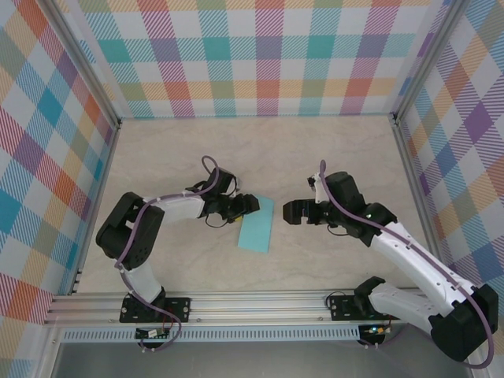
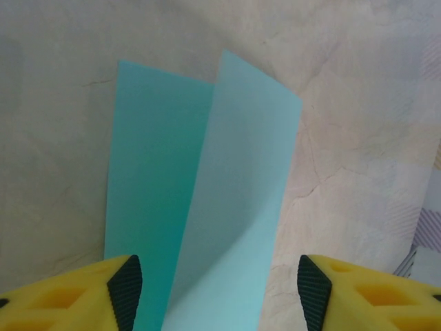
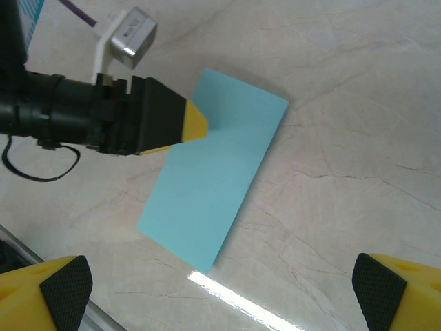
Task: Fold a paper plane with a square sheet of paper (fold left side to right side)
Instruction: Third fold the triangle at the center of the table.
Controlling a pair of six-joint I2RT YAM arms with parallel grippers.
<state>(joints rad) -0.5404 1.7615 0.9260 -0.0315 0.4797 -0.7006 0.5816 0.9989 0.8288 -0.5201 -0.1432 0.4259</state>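
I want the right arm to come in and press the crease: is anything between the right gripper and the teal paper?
Nothing visible does. Bare table lies between the open right gripper and the sheet of paper. The left gripper is at the paper's opposite edge, out of that path.

A beige marble-patterned tabletop [image 1: 315, 150] is lying flat. Multicoloured plaid panel walls [image 1: 260, 55] are enclosing it on three sides. A silver aluminium extrusion rail [image 1: 260, 303] is running along its near edge. A white streak of reflected light [image 3: 234, 300] is showing on the surface.
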